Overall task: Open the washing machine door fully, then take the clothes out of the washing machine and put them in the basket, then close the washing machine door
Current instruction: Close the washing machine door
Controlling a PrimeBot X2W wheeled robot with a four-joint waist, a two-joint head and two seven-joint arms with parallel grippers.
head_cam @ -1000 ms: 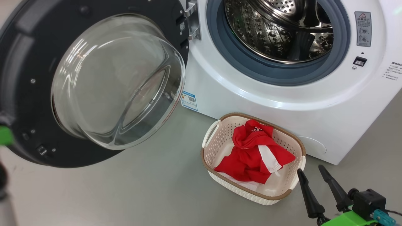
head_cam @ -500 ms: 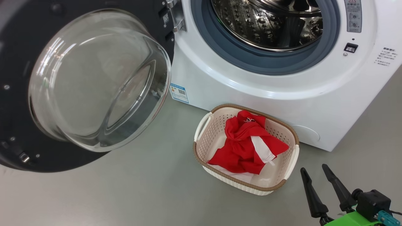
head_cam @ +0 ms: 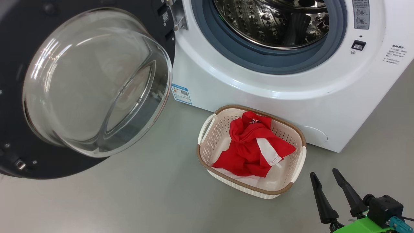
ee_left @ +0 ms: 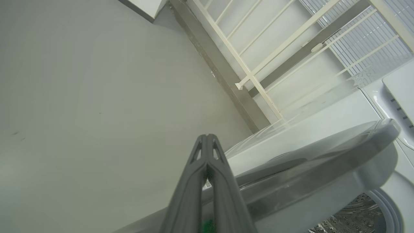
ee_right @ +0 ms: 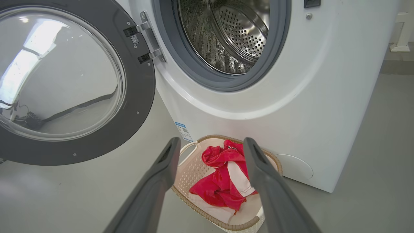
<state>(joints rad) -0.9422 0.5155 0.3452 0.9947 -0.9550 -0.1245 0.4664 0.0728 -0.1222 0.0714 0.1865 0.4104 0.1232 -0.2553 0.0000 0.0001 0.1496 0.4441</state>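
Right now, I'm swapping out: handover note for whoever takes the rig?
Left gripper: shut, nothing in it.
Right gripper: open, empty, right of the basket.
The washing machine door stands wide open. The clothes lie in the basket, on the floor in front of the washing machine. No fabric shows in the visible part of the drum.
Done: door opened, clothes moved.
Left: close the door.

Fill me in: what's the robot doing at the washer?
Unloading looks done: the clothes lie in the basket before the washing machine, and the visible drum looks empty. The washing machine door stands wide open. The right pincer hovers open beside the basket, holding nothing; the left pincer is shut near the door's outer side.
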